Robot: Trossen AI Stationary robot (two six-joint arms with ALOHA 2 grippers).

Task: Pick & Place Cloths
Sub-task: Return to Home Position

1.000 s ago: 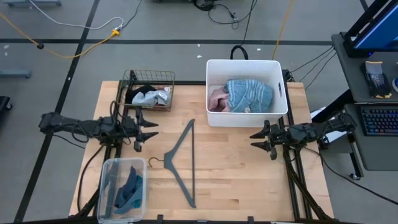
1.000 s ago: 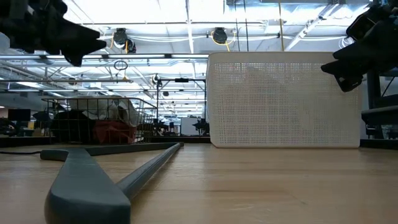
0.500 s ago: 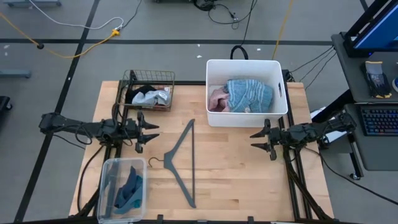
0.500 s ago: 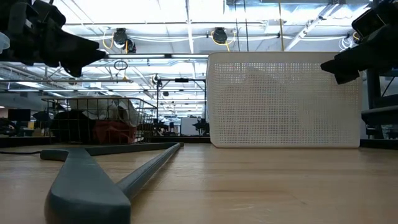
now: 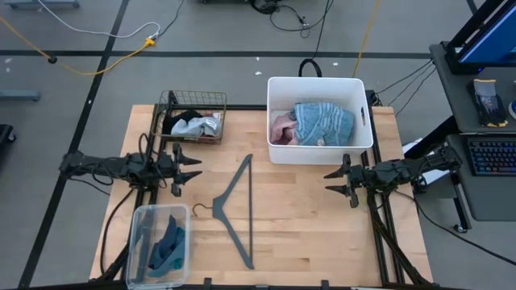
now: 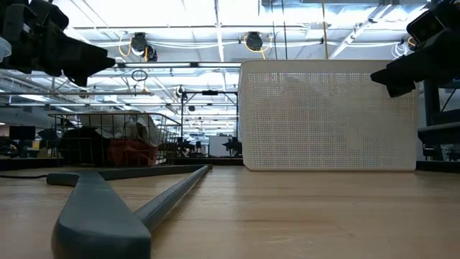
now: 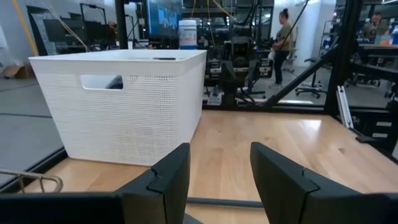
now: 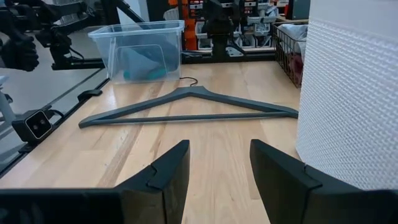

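I get the high camera straight down on the whole table point(image 5: 306, 217). The low camera sits at board level, close to the hanger point(image 6: 108, 208), facing the white bin point(image 6: 327, 115). Wrist cameras look level past the left gripper point(image 7: 219, 155) and right gripper point(image 8: 219, 150). All four share the bin.
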